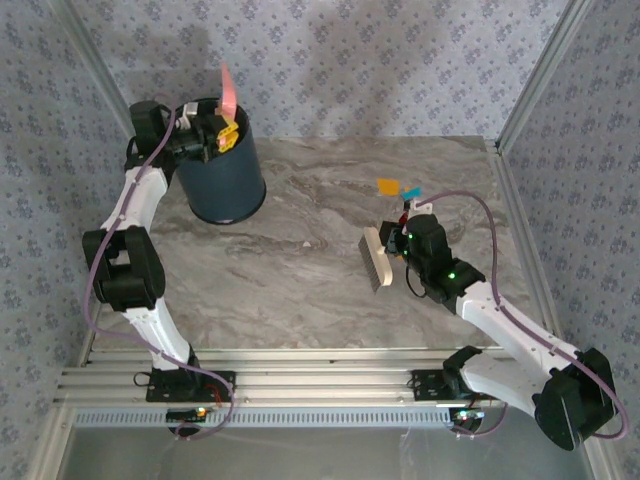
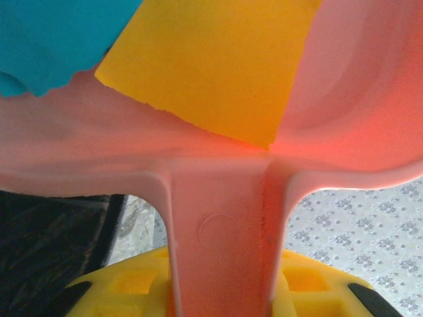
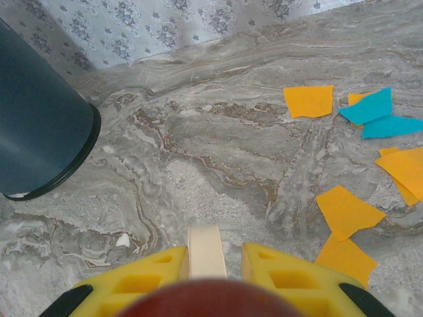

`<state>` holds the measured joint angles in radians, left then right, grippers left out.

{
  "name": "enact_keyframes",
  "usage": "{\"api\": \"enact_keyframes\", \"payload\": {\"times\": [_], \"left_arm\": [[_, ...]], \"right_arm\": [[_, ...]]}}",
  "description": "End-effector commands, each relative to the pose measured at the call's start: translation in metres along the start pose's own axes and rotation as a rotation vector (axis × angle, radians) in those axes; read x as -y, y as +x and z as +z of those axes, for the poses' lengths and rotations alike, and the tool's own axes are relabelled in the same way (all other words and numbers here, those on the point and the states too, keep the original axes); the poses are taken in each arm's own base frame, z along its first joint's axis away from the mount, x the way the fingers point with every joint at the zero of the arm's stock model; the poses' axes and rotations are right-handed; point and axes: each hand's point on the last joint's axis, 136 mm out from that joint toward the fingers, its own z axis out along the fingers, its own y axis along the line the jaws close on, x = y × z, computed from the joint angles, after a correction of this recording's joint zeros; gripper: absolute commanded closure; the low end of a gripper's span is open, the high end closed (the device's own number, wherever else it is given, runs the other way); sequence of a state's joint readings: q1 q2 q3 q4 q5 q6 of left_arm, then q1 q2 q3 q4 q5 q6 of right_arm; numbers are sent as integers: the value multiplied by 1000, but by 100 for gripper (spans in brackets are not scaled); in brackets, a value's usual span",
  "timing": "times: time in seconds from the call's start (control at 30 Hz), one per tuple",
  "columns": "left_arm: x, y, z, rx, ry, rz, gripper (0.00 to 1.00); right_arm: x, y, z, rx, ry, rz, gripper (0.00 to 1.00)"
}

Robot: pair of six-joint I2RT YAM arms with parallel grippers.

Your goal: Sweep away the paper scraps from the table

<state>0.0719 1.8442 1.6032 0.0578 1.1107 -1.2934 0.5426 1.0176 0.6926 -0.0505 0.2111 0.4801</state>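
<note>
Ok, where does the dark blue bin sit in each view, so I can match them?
Top external: the bin stands upper left on the table.
Left wrist: the bin is probably the dark patch lower left, under the pink dustpan.
Right wrist: the bin is at the left edge.
Shared landmark: the flowered wall.

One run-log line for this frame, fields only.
left gripper: shut on dustpan above bin, paper scraps in it | right gripper: shut on brush | table: more scraps near brush
</note>
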Motion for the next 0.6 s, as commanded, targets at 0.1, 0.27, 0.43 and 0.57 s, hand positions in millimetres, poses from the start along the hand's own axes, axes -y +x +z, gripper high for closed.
{"api": "enact_keyframes", "payload": {"times": [0.1, 0.27, 0.43, 0.57], "left_arm": [[49, 10, -14, 38, 90, 75, 100], [55, 10, -18, 80, 128, 48, 100], [59, 10, -20, 107, 164, 20, 100], [60, 7, -18, 112, 206, -13, 100]], "right_arm": [[-4, -12, -2, 23, -12, 24, 100], [-4, -11, -2, 21, -11, 23, 100], [-4, -11, -2, 21, -12, 26, 100], [-4, -11, -2, 20, -12, 26, 100]]}}
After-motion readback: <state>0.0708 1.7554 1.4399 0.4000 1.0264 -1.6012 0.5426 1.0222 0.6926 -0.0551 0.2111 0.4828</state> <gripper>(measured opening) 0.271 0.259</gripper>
